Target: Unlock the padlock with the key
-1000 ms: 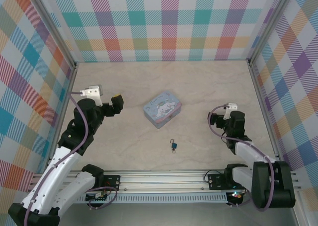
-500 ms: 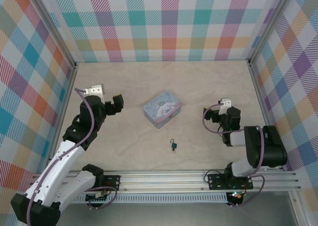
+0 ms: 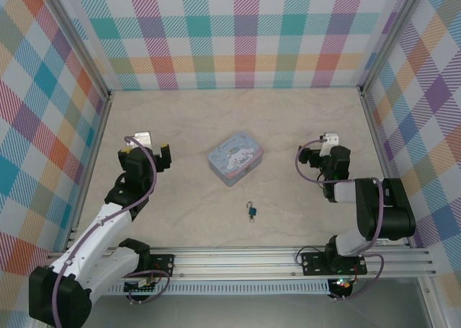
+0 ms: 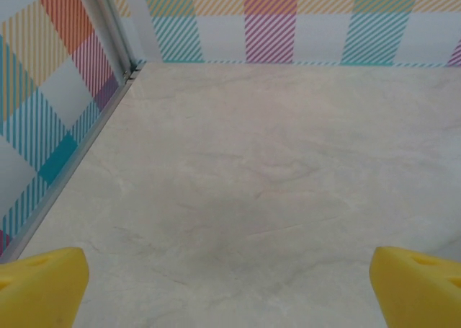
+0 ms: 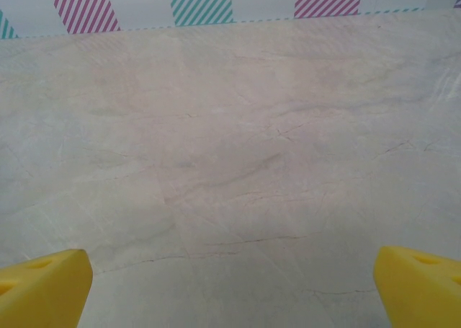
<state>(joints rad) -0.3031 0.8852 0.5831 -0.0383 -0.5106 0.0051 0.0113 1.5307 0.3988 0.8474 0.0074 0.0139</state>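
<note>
Teal padlock (image 3: pixel 252 211) sits near desk's front edge, centre. Right claw (image 3: pixel 310 158) nearer than left claw (image 3: pixel 164 156); both wide, empty.

Matt, marble-veined desk (image 3: pixel 288 126) carries a smooth painted tin (image 3: pixel 235 158) and a teal padlock (image 3: pixel 252 211) with silvery metal shackle.

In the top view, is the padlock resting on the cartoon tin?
No, the padlock lies on the bare table, apart from the tin and on its near side.
</note>
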